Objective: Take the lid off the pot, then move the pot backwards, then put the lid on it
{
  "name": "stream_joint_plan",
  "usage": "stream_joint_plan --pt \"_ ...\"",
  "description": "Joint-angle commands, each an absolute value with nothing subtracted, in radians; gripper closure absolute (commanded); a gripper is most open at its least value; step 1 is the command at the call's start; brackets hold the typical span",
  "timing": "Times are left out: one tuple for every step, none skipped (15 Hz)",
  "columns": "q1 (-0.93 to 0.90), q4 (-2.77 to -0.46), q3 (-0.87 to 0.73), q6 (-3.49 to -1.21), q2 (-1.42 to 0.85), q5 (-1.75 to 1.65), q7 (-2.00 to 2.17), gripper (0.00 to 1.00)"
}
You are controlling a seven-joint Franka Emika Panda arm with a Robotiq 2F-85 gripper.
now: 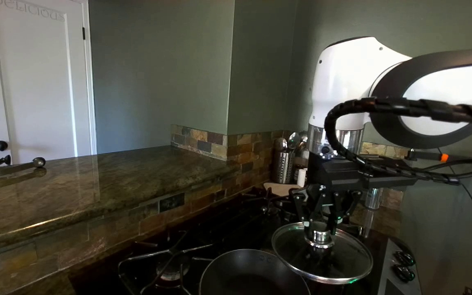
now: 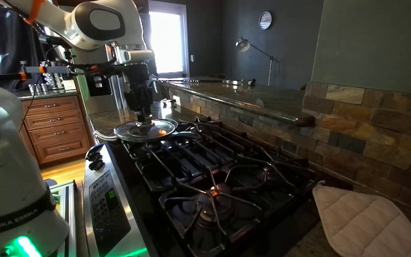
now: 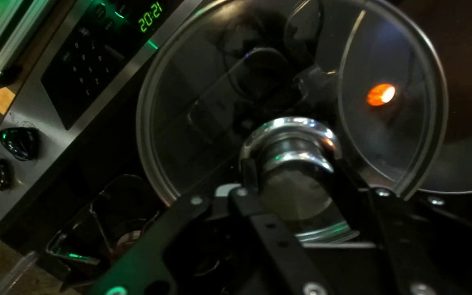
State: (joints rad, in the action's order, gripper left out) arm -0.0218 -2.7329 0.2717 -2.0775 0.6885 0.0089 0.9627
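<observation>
In an exterior view, the glass lid hangs in the grip of the jaws, off to one side of the shallow metal pot, its edge crossing the pot's rim from where I look; I'd call this the lifting-off step, nearly done, though covering it at the end could look much the same. I make out nothing in the part of the pot's dark inside that shows; farther back, a perforated steel canister holds spoons. In an exterior view the lid looks nearly level over the far end of the gas stove; I can't pick out the pot clearly here. In the wrist view the jaws are clamped on the lid's metal knob, and the pot's rim shows through the glass, so the lid overhangs it; touching or just above, I can't tell. If I've judged the step rightly, the next move calls for carrying the lid fully clear and setting it down flat before letting go.
</observation>
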Motion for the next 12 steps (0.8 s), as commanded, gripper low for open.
stream_joint_plan --pt "0.010 -2.759 0.261 -2.040 0.740 0.006 1.020 0.77" --pt "-0.004 -2.739 0.264 -2.069 0.695 0.006 0.988 0.77" --pt "0.000 -2.742 0.261 -2.068 0.695 0.005 0.988 0.52" --pt "0.000 -2.742 0.261 -2.068 0.692 0.005 0.988 0.52" --pt "-0.001 -2.742 0.261 -2.068 0.690 0.005 0.988 0.52" --pt "-0.001 -2.742 0.261 -2.068 0.689 0.005 0.988 0.52" --pt "-0.001 -2.742 0.261 -2.068 0.689 0.005 0.988 0.52" --pt "0.010 -2.742 0.259 -2.059 0.682 0.004 1.001 0.77" --pt "0.023 -2.742 0.258 -2.055 0.680 0.000 1.014 0.77" --pt "0.036 -2.744 0.253 -2.050 0.681 -0.003 1.028 0.77" --pt "0.049 -2.747 0.248 -2.047 0.681 -0.007 1.038 0.77" --pt "0.062 -2.749 0.242 -2.049 0.679 -0.010 1.047 0.77"
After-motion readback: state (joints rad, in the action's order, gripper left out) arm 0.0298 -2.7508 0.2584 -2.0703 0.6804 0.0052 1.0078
